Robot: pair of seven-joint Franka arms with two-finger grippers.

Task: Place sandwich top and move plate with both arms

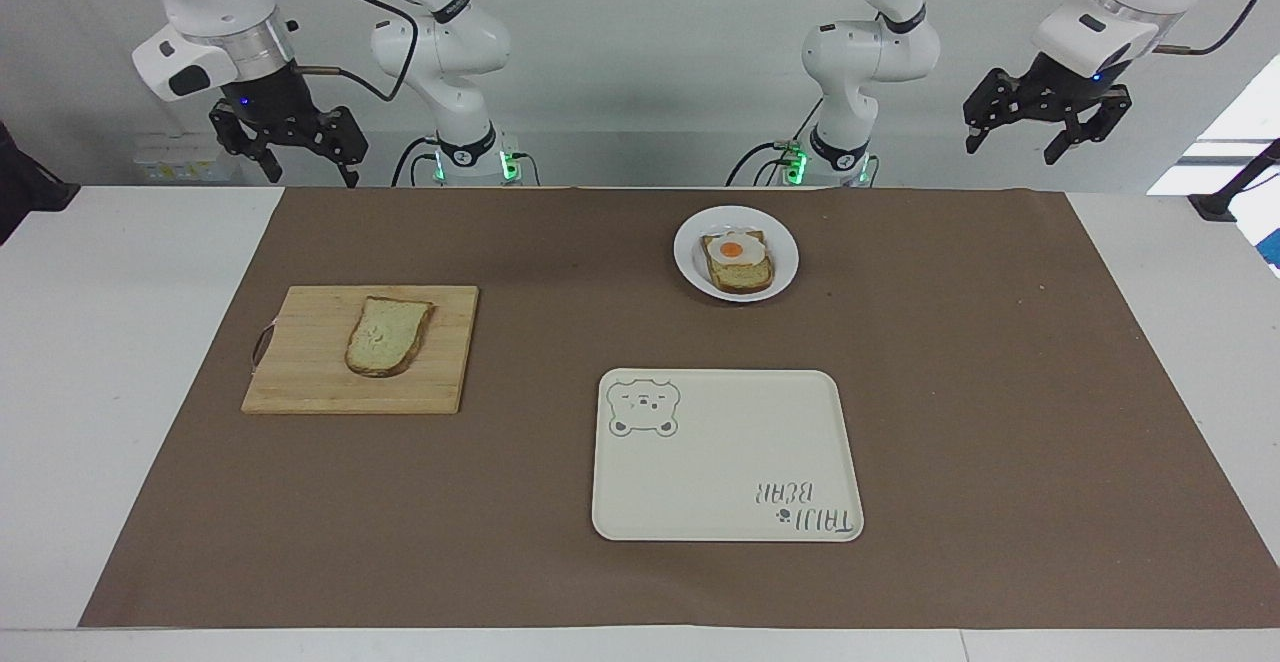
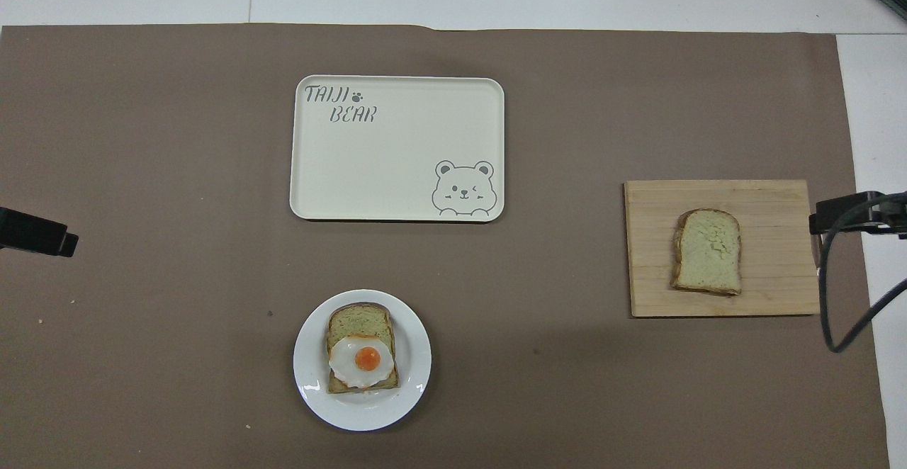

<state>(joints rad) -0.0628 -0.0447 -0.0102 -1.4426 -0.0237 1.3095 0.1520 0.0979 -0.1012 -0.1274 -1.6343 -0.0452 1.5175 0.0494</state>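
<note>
The bread slice point(image 1: 389, 335) lies on the cutting board point(image 1: 300, 382) toward the right arm's end of the bench; the plate point(image 1: 690, 260) with egg toast point(image 1: 738, 260) sits nearer the robots than the tray point(image 1: 725, 472); the right gripper point(image 1: 290, 147) and left gripper point(image 1: 1045, 122) hang raised, jaws released.

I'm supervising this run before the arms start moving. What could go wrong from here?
1. The sandwich top lies flat on the cutting board; the open right gripper may struggle to get under it.
2. The fried egg sits loose on its toast; pressing bread down could shift it.
3. The plate could tilt while the open left gripper carries it to the tray.
</note>
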